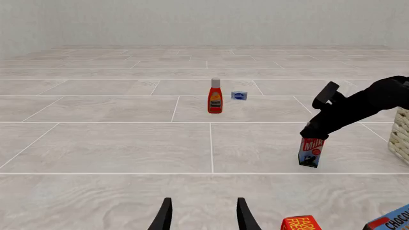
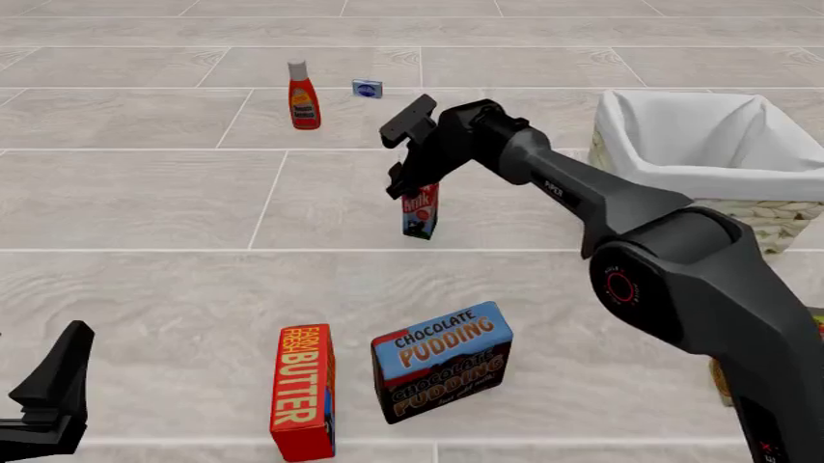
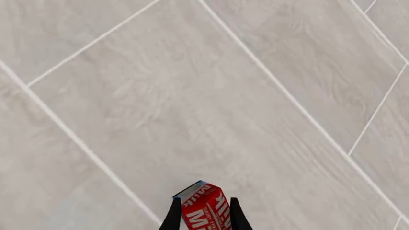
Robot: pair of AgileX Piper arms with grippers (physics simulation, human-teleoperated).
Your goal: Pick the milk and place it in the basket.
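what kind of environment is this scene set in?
Likely a simulated grocery floor scene: a pale tiled surface holding packaged foods, such as the milk, ketchup bottle and butter box, plus a lined wicker basket.

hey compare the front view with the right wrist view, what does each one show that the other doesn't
Only the front view shows the basket, the ketchup bottle, a small blue box beside it, the butter box, the chocolate pudding box, and the left gripper low at the near edge. Only the right wrist view shows the two fingers flanking the carton's top, one on each side. Both show the milk standing on the tiled surface with the right gripper at its top.
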